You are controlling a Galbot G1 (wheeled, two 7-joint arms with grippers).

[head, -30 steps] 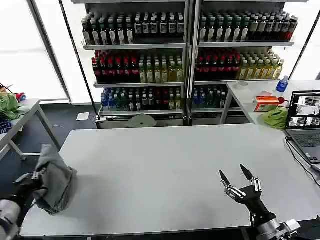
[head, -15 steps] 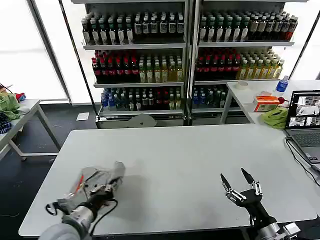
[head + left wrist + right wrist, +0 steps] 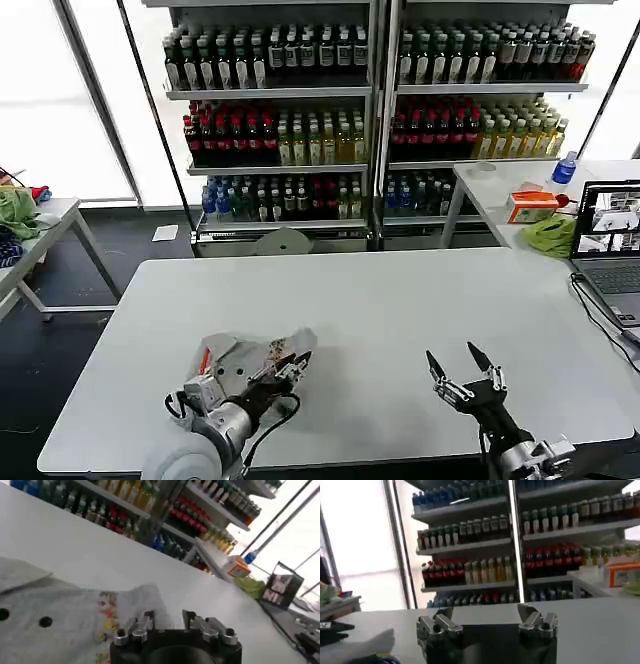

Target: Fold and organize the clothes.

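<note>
Left claw (image 3: pixel 290 366): mine, low over the near left part of the white table (image 3: pixel 380 300). It has let go of the grey shirt (image 3: pixel 245 362), fabric lying at and behind the fingertips. It is open.
Shirt, position: lying on the table by my left claw, its bulk trailing back along the wrist.
Shirt, look: light grey, crumpled but lying mostly flat. Red-orange marks (image 3: pixel 206 359) on the side away from the fingertips. From my left wrist a run of small multicoloured print (image 3: pixel 107 616) lies just left of the claw, with two dark round dots further out on the same cloth.
Shirt, handling: soft, light and limp in my judgement. It will sag and fold on itself, not hold a shape. Not fragile and unlikely to slip from a pinch. Best taken at a shoulder seam or hem corner, one per claw, to spread it flat.
Right claw (image 3: pixel 462 375): spread wide, grasping nothing, hovering over the near right of the table, well apart from the shirt.
Beyond both claws: bare tabletop, then drink shelves (image 3: pixel 370 110) behind it.
</note>
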